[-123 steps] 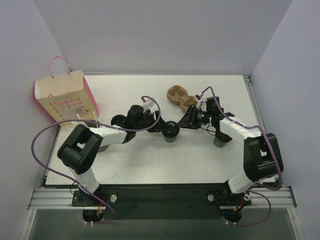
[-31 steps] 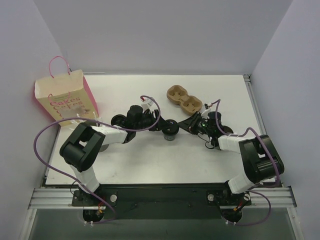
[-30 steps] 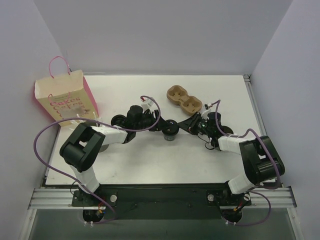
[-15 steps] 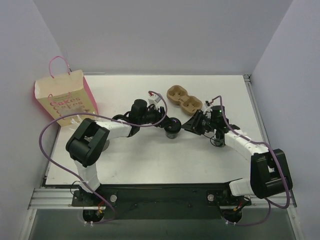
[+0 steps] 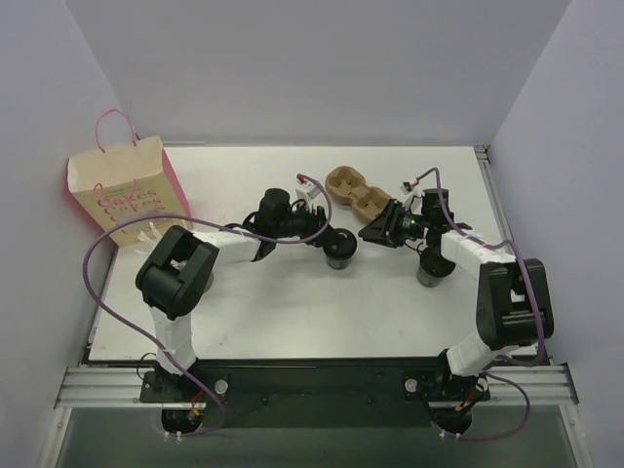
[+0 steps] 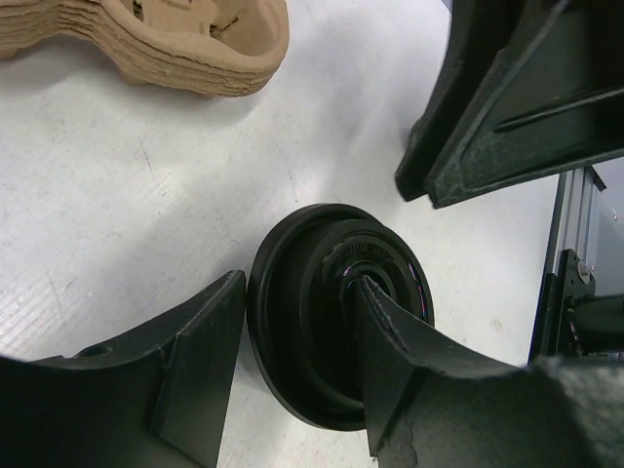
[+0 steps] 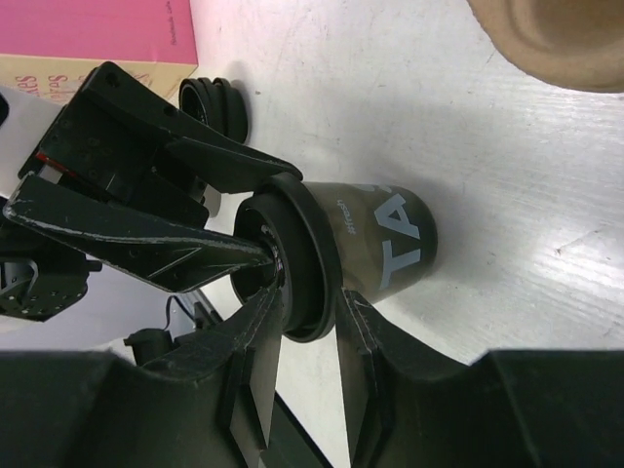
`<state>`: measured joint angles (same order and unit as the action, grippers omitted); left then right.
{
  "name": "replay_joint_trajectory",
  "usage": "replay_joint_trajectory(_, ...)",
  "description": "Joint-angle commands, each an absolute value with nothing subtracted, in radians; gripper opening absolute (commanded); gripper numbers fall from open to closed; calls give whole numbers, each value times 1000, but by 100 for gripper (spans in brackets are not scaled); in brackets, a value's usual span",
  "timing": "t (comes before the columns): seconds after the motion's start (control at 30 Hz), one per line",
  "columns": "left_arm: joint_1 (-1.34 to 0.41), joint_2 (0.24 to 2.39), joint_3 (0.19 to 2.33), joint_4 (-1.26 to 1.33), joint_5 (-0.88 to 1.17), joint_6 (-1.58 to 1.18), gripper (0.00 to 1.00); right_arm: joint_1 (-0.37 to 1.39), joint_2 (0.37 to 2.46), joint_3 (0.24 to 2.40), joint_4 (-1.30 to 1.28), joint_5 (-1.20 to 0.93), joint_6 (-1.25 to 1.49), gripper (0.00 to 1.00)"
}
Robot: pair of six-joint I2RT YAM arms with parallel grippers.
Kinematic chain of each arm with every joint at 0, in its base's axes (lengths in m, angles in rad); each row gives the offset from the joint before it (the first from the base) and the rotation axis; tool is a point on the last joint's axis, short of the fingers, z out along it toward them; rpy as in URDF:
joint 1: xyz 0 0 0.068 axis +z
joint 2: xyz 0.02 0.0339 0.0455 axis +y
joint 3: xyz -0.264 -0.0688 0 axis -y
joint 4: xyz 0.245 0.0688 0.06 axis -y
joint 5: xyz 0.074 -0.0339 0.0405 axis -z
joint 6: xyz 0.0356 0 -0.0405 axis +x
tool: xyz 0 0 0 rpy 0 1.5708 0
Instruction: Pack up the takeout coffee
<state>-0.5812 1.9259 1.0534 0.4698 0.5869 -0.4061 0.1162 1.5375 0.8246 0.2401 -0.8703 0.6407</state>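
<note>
Overhead view of a white surface [image 5: 292,312]. Far left of the takeout coffee [image 7: 390,244], a paper bag [image 5: 127,190] stands upright at the surface's edge; its inside is not visible. The left hand [image 6: 300,289] is clamped on the coffee's black lid, one finger on each side of the rim. The cup stands upright mid-surface with its lid on and its contents hidden.

Over the last half second the left wrist has swung rightward and the cup has slid only slightly that way. It seems gripped but not lifted, so packing has barely begun.

Just right of the cup, the right hand [image 7: 309,307] waits with fingers apart, drawn back a little. Behind and right of the cup lies a cardboard carrier [image 5: 356,193], both wells empty. Further right stands a lidless cup [image 5: 430,269], dark inside.
</note>
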Motion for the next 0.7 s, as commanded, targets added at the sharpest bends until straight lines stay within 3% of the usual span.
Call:
replay_joint_trajectory(0.0, -591, 2074, 973, 89, 517, -262, 57, 109, 1608, 882, 293, -992, 611, 30)
replay_joint_trajectory(0.67, -591, 2083, 916, 152, 488, -305, 56, 121, 1726, 818, 282, -921, 603, 20)
